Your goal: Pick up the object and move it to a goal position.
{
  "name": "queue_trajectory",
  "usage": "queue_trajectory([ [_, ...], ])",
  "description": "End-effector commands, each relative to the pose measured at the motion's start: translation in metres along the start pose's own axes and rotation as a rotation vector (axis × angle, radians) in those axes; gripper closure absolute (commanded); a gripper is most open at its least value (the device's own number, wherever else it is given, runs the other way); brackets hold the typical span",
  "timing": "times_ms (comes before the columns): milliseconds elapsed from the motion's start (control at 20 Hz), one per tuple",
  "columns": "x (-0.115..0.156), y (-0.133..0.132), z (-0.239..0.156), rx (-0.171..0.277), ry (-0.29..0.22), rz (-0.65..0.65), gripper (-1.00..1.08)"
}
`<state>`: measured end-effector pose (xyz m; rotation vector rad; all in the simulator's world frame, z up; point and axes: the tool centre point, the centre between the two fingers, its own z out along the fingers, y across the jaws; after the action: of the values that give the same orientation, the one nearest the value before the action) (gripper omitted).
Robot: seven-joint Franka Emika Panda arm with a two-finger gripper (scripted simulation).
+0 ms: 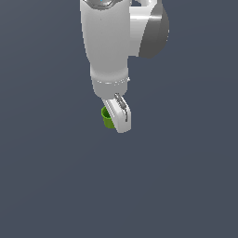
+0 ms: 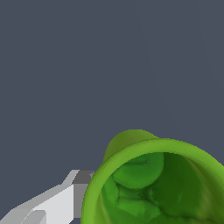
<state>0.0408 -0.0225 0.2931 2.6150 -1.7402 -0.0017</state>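
Note:
The object (image 1: 106, 117) is a small bright green cup, partly hidden behind the gripper's white body in the exterior view. My gripper (image 1: 114, 122) hangs from the white arm near the picture's middle and is shut on the object. The wrist view shows the object (image 2: 148, 183) from very close, its hollow top facing the camera. One white and grey finger (image 2: 57, 205) presses against its outer wall. The other finger is out of that picture. Whether the object rests on the ground or hangs above it cannot be told.
A plain dark grey-blue ground (image 1: 186, 186) fills both views around the arm. The arm's large white link (image 1: 107, 42) rises from the gripper to the picture's top edge. No other objects or markers show.

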Motion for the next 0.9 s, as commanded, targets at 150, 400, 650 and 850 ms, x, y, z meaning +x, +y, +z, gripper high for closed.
queue_trajectory([
  [150,-0.004,0.005,-0.066,0.0,0.001,0.0,1.08],
  [400,-0.007,0.007,-0.12,0.0,0.002,0.0,1.08],
  [650,-0.009,0.008,-0.163,0.0,0.001,-0.002,1.08],
  [850,-0.011,0.008,-0.187,0.001,0.001,-0.003,1.08],
])
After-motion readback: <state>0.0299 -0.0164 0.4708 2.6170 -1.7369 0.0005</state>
